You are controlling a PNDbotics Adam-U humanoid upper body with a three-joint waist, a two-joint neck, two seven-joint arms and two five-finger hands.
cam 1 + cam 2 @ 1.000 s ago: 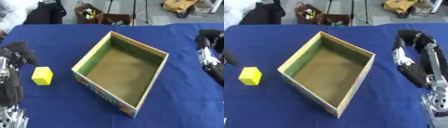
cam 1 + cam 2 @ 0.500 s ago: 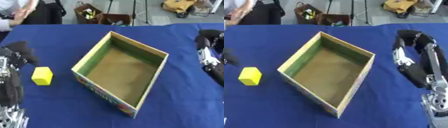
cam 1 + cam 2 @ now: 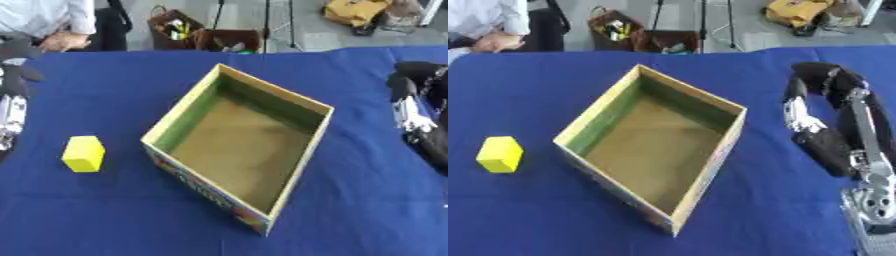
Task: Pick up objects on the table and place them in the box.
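Your yellow block (image 3: pixel 84 153) lies on the blue table (image 3: pixel 105 210), below your left hand (image 3: pixel 16 65) and apart from it, left of the box (image 3: pixel 241 145). It's a small plain cube. Whether either hand's fingers are open, I cannot tell; the right hand (image 3: pixel 820 100) hangs right of the box.

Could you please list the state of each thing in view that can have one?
cardboard box: open-topped, empty, upright on the blue tablecloth.
yellow block: on the cloth, outside the box, untouched.
left hand: holding nothing.
right hand: fingers curled, holding nothing.

Before you, a blue-covered table (image 3: pixel 105 210) holds an open cardboard box (image 3: pixel 238 145) at centre and a small yellow block (image 3: pixel 84 153) lying apart to its left.
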